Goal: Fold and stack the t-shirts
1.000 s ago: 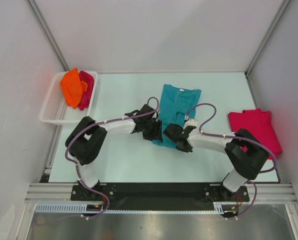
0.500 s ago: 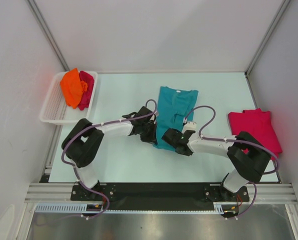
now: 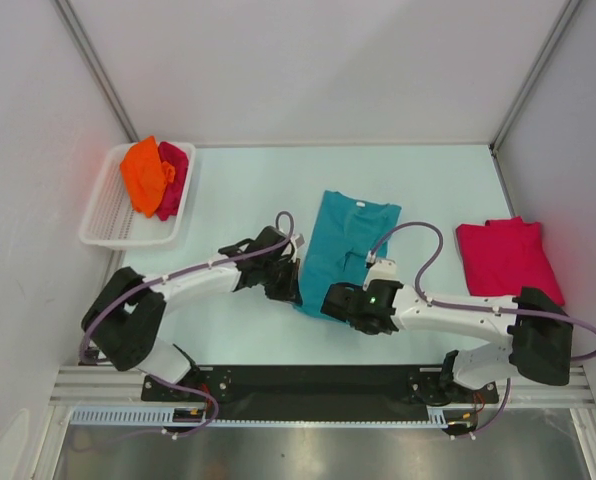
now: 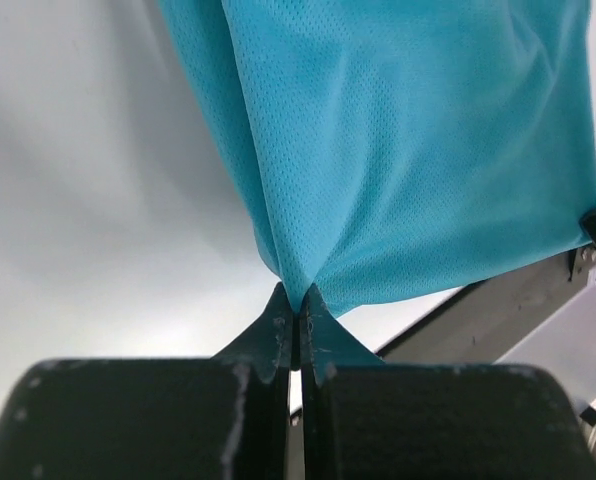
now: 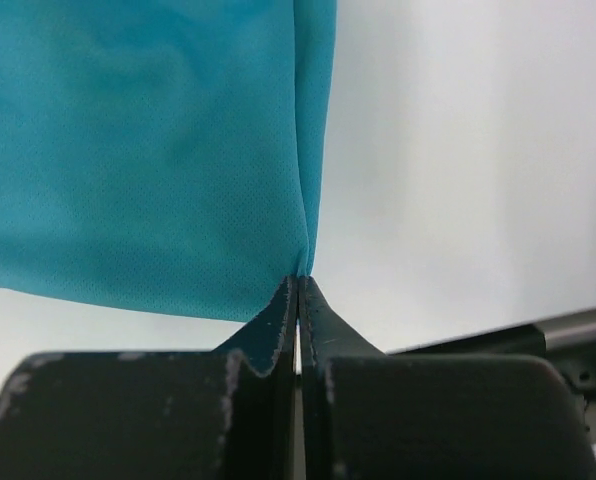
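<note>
A teal t-shirt [image 3: 350, 240] lies folded lengthwise in the middle of the table, collar at the far end. My left gripper [image 3: 290, 292] is shut on its near left corner; in the left wrist view the teal cloth [image 4: 408, 150] is pinched between the fingertips of the left gripper [image 4: 296, 300]. My right gripper [image 3: 330, 301] is shut on the near right corner, and the cloth [image 5: 148, 150] rises from the tips of the right gripper [image 5: 300, 280]. An orange t-shirt [image 3: 143, 175] and a crimson-pink one [image 3: 175, 178] lie crumpled in the basket. Another crimson-pink t-shirt [image 3: 508, 258] lies folded at the right.
The white slatted basket [image 3: 103, 228] stands at the far left edge of the table. Grey walls close in on both sides. The black rail [image 3: 298, 380] with the arm bases runs along the near edge.
The left gripper has shut on the teal shirt's corner. Both grippers have moved toward the near edge, drawing the shirt's near hem with them.
</note>
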Available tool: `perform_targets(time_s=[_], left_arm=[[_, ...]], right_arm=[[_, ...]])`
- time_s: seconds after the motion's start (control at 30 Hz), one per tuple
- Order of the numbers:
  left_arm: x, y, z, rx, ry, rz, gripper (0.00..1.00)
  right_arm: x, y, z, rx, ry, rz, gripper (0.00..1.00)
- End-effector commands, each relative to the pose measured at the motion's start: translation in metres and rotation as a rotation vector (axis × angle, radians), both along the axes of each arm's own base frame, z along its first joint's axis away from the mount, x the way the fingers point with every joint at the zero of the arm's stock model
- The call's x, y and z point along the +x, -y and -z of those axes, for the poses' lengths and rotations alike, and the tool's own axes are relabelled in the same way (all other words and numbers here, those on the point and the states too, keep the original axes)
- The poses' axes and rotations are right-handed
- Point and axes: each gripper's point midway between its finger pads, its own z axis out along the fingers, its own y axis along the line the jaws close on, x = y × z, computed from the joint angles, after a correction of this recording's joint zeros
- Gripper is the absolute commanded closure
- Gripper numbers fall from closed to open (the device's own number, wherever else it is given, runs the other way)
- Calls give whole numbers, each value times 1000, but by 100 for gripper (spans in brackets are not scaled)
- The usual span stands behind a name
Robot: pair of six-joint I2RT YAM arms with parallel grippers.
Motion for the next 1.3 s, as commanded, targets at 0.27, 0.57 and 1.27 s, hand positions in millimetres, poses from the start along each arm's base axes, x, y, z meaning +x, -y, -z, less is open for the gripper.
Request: perform_targets(time_s=[0.27, 0.57, 1.27], left_arm=[[-6, -13, -113, -105, 147, -57, 100], [-6, -17, -137, -125, 175, -81, 100], [109, 49, -103, -86, 148, -42, 100]], right_arm=[[-20, -20, -71, 8, 112, -12, 100], [-15, -30, -95, 48, 197, -21, 100], [146, 4, -103, -41, 316, 46, 100]])
